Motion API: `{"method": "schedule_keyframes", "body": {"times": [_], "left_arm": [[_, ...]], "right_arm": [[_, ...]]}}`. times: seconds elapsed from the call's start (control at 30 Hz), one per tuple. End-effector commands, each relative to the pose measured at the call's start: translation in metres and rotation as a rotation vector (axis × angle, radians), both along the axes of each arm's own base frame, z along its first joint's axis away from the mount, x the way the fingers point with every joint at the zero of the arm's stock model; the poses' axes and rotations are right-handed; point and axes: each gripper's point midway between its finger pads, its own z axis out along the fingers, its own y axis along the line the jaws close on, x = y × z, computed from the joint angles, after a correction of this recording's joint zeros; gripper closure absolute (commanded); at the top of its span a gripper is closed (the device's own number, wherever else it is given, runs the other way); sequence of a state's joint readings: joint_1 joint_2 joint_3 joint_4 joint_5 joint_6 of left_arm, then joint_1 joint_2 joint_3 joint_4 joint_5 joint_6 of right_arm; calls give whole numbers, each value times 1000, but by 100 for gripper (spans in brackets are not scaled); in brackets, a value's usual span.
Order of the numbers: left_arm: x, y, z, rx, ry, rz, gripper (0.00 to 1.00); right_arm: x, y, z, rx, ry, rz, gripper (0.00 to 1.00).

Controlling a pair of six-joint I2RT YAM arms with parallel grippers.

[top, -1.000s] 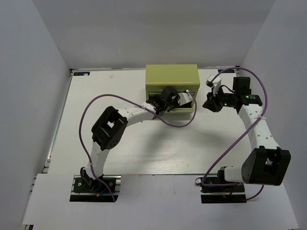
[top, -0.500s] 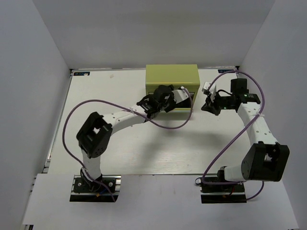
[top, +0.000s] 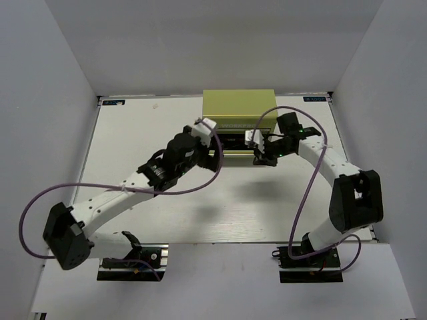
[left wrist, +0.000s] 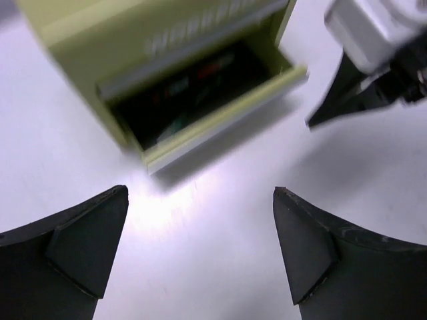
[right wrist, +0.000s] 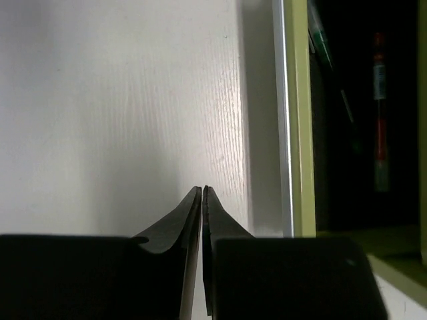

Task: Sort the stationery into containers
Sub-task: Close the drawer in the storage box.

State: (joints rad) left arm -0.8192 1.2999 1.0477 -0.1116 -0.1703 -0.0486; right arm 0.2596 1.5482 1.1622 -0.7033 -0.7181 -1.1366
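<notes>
left fingers point(left wrist: 75, 248) spread wide; right fingers point(right wrist: 179, 223) pressed together

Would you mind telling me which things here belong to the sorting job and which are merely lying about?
Job in hand: tool chest, its open lower drawer, red pen and green pen inside it, open left gripper, shut right gripper.
Just there: purple cable, blue corner label, table.

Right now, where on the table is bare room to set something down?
Free: the far-left table, between the tool chest and the left wall; the near middle, between left arm and right arm. Crowded: before the open drawer, where both arms reach.
</notes>
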Motion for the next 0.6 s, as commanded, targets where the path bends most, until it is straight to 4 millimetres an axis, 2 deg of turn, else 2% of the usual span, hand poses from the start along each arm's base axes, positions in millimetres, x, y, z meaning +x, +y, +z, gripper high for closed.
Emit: {"method": "schedule_keyframes", "body": {"times": [0.0, 0.03, 0.1, 0.17, 0.2, 0.23, 0.3, 0.37, 0.4, 0.5, 0.53, 0.57], "left_arm": [[-33, 31, -33, -123, 199, 144, 1], [-41, 42, -50, -122, 227, 173, 1], [-52, 59, -46, -190, 220, 220, 1], [-56, 73, -43, -215, 210, 261, 1], [-61, 81, -41, -225, 206, 278, 1], [-62, 86, -39, -226, 199, 289, 1], [-65, 97, -40, -216, 201, 328, 1], [-69, 102, -40, -241, 212, 348, 1], [-70, 105, -43, -245, 215, 361, 1], [-75, 108, -48, -265, 236, 373, 1], [-76, 110, -51, -272, 240, 376, 1], [-75, 109, -49, -280, 235, 375, 1]], "right_arm": [[32, 14, -12, -80, -67, -82, 90], [38, 25, -14, -84, -85, -76, 90], [54, 37, -17, -93, -121, -104, 90], [71, 43, -24, -131, -157, -168, 90], [74, 43, -30, -163, -172, -188, 90], [88, 44, -29, -170, -231, -216, 90], [89, 45, -36, -198, -250, -240, 90], [101, 45, -37, -214, -301, -295, 90], [99, 47, -40, -222, -310, -298, 90], [115, 49, -37, -226, -399, -384, 89], [115, 40, -42, -270, -407, -416, 89], [123, 46, -35, -242, -444, -429, 89]]}}
